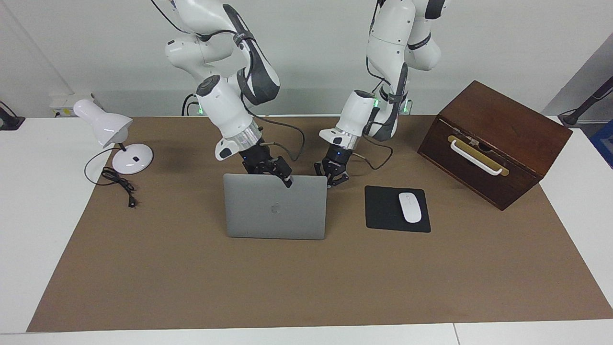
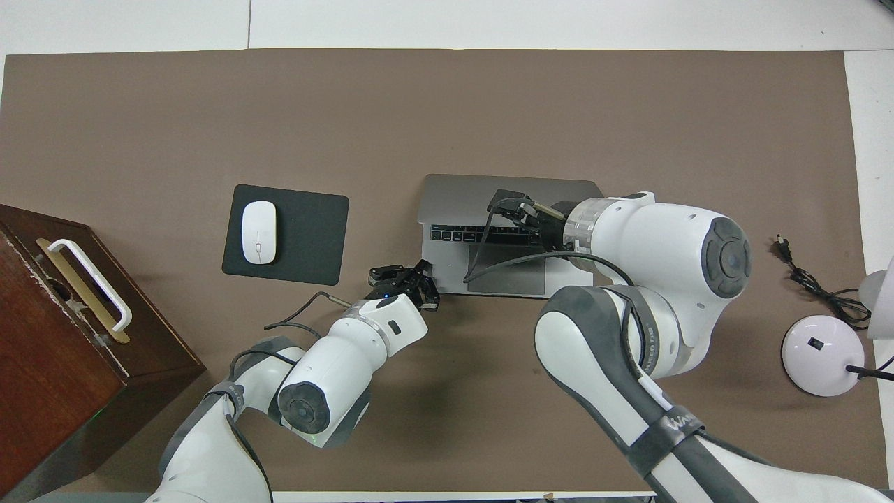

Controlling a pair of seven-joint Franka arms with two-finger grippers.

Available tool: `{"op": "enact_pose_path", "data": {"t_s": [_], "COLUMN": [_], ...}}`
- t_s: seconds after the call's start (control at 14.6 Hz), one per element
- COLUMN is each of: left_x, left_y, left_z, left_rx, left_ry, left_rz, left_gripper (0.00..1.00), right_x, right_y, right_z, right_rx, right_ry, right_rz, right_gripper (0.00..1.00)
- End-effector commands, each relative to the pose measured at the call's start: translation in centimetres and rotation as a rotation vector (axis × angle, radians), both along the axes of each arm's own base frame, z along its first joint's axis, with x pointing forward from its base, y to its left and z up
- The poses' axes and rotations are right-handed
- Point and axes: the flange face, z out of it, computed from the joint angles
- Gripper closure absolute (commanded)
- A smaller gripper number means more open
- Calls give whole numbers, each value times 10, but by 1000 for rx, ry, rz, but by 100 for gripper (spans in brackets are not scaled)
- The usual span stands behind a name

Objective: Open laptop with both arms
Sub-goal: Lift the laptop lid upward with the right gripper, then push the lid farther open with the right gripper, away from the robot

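The silver-grey laptop (image 1: 275, 211) stands partly open on the brown mat, its lid raised steeply with the apple logo facing away from the robots. The overhead view shows its keyboard deck (image 2: 506, 276) and trackpad. My right gripper (image 1: 286, 178) is open at the lid's free edge near its middle; it also shows in the overhead view (image 2: 506, 202). My left gripper (image 1: 335, 179) is low at the deck's corner nearest the robots, toward the left arm's end, and also shows in the overhead view (image 2: 405, 279).
A black mouse pad (image 1: 383, 211) with a white mouse (image 1: 410, 207) lies beside the laptop toward the left arm's end. A brown wooden box (image 1: 493, 139) with a white handle stands past it. A white desk lamp (image 1: 115, 134) and its cable (image 1: 119, 184) are at the right arm's end.
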Motion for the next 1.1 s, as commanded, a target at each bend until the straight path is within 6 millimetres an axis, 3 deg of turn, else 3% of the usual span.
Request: {"op": "enact_pose_path", "data": {"t_s": [0.0, 0.34, 1.03], "left_x": [-3, -3, -5], "left_y": [-19, -20, -21], "left_z": [-11, -11, -12], "left_rx": [-5, -5, -4], "left_ry": [-2, -2, 0], "left_rz": [-24, -25, -27], "left_gripper": [100, 100, 100], "right_x": [19, 33, 50], "right_y": [-7, -18, -16], "right_z": [-3, 6, 39], "right_rx": [-40, -122, -143], "right_ry": [12, 9, 33], "right_rz": [16, 75, 90], "right_gripper": [0, 0, 0]}}
